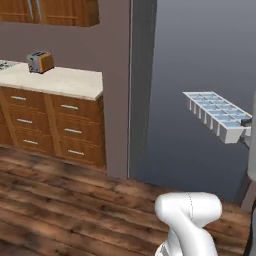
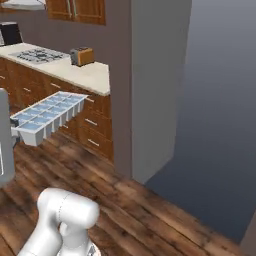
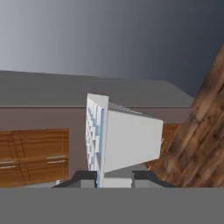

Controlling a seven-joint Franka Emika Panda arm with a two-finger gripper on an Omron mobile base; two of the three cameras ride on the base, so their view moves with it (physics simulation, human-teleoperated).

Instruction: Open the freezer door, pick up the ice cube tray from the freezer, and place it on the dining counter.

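The ice cube tray [image 1: 218, 115] is held by one short end in the closed gripper [image 3: 114, 178], raised in the air well above the wooden floor [image 1: 70, 210], beside a grey-sided opening in the wall. A toaster [image 1: 40, 61] is seen on the beige counter [image 1: 60, 82].

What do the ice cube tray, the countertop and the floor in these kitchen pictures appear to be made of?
Ice cube tray: probably matte plastic; pale, thin-walled, uniform.
Countertop: beige stone-look slab, faintly speckled.
Floor: wood planks; brown grain, visible seams, possibly laminate.
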